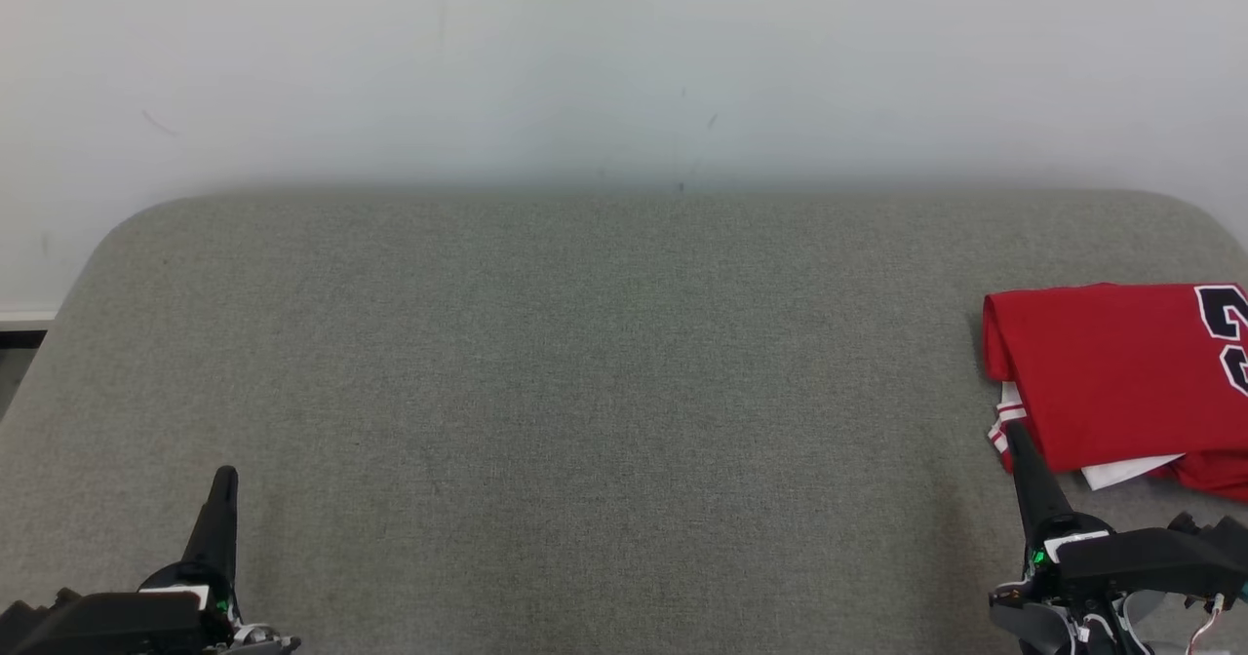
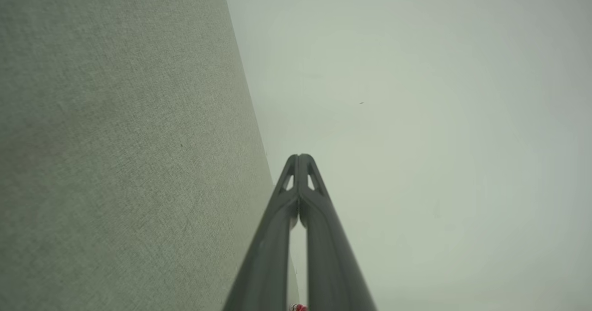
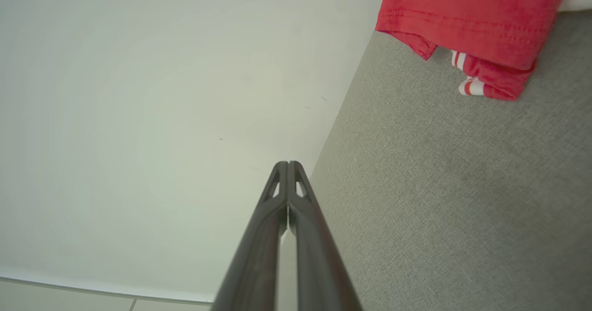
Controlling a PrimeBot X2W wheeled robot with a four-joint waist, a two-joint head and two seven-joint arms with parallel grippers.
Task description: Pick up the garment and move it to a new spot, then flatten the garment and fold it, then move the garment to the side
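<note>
Left jaws and right jaws pressed together, empty; you see folded red garment (image 1: 1111, 372) lying on grey desk (image 1: 585, 363), right side, near right jaws

The padded surface (image 1: 585, 392) is covered in grey woven cloth. It is matt, with a fine, slightly rough weave that shows plainly in the wrist views. The red jersey (image 1: 1102, 382) is a smooth, matt knitted fabric, and its hem (image 3: 462, 24) is sewn with a double row of stitching. The white-and-red striped trim (image 3: 467, 87) is cloth too, and the black numerals (image 1: 1227, 328) have a flat white edging. The wall (image 1: 585, 51) is smooth and matt, with a few faint scuffs. The left gripper (image 2: 299, 157) and right gripper (image 3: 287, 164) look like dark moulded plastic, smooth with a dull sheen.
</note>
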